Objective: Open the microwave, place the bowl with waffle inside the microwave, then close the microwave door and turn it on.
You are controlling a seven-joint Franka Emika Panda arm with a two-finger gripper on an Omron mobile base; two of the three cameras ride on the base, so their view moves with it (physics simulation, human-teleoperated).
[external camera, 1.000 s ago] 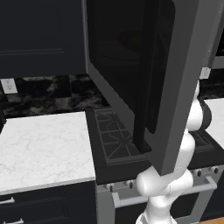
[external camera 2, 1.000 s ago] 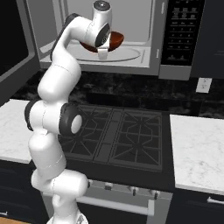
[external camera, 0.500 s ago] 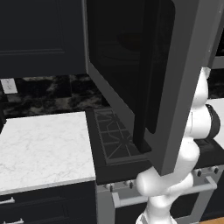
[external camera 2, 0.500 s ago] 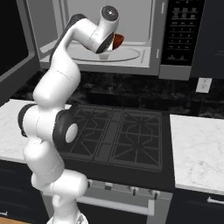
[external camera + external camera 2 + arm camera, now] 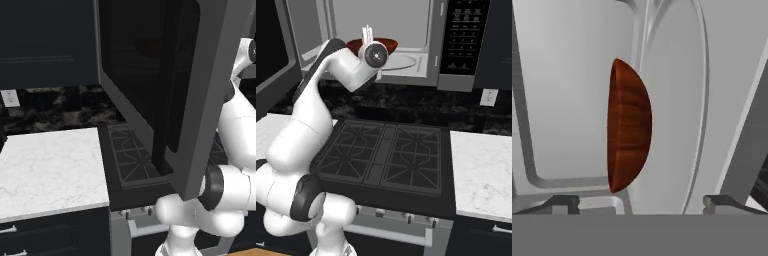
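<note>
The small round reddish-brown wood-grained bowl (image 5: 629, 126) sits on the pale round turntable plate (image 5: 406, 61) inside the grey-steel microwave (image 5: 406, 30), ahead of the jaws and apart from them. The two-finger gripper (image 5: 639, 202) has its jaws spread wide, holding nothing. The dark glass microwave door (image 5: 165, 85) stands swung open.

Dark navy cabinets (image 5: 47, 42), white marble counter (image 5: 50, 167), black stove (image 5: 388, 160).
</note>
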